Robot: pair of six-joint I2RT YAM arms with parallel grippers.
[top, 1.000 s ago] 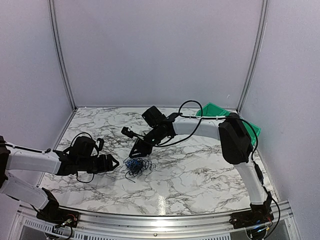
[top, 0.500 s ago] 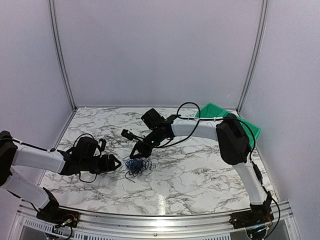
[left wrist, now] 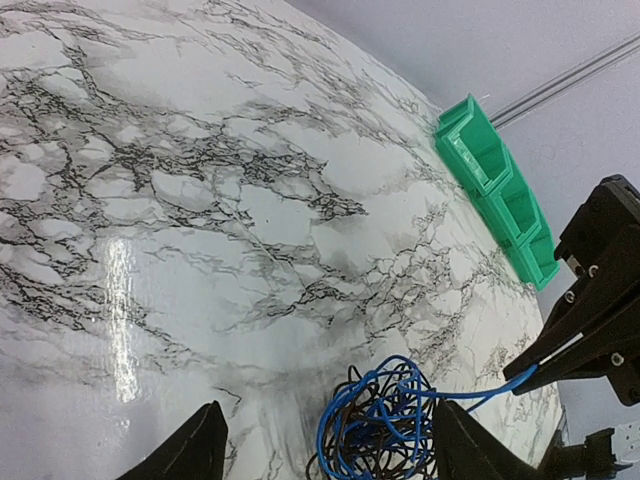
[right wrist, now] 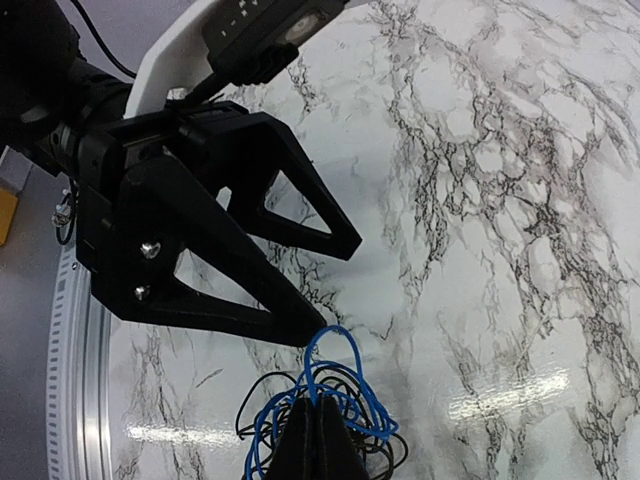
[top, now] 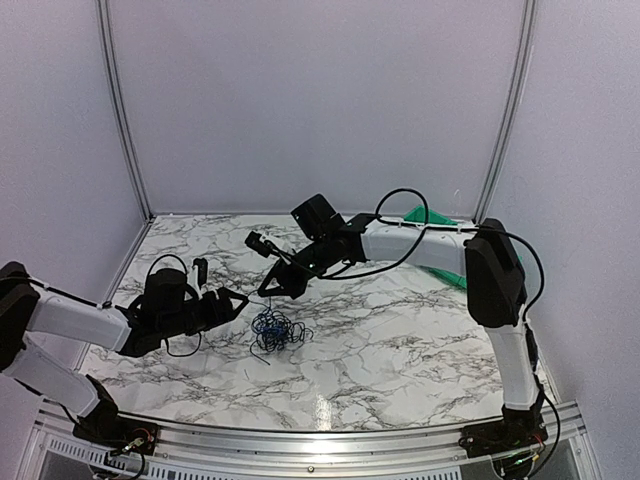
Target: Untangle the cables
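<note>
Marble counter (top: 420, 345) is carrying the cables (top: 275, 328), a blue and black wad lying near its middle between our two hands. We are judging this an early teasing-out step: our left hand (top: 238, 303) is gaping wide just beside the wad, while our right hand (right wrist: 320, 405) is pinching one blue wire (left wrist: 480, 395) taut. Next, we are thinking, the left must pin the wad down.
</note>
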